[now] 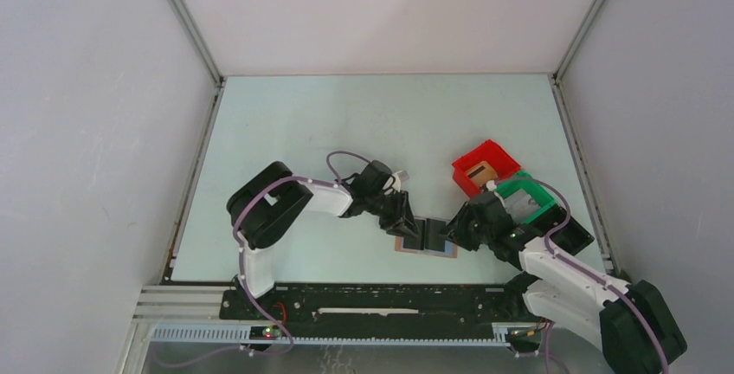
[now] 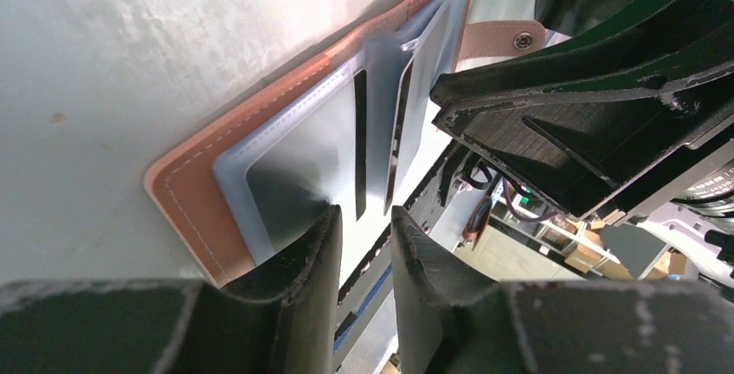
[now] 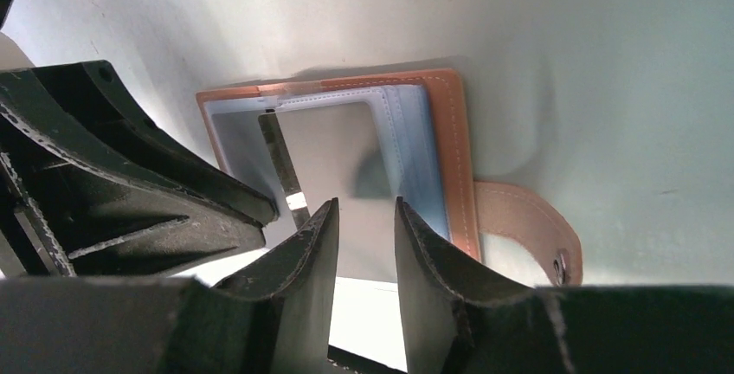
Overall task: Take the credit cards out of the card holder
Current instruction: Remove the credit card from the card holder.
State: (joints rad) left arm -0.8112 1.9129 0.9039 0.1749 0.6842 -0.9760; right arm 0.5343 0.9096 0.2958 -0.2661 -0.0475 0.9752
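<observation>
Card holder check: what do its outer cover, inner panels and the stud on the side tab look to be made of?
The outer cover looks like leather or imitation leather: matte tan-brown, with a light stitched seam along its edge. The inner panels are probably soft plastic or vinyl: blue-grey with a slight sheen and stitched borders. The stud on the tab is likely metal: small, round and shiny.
</observation>
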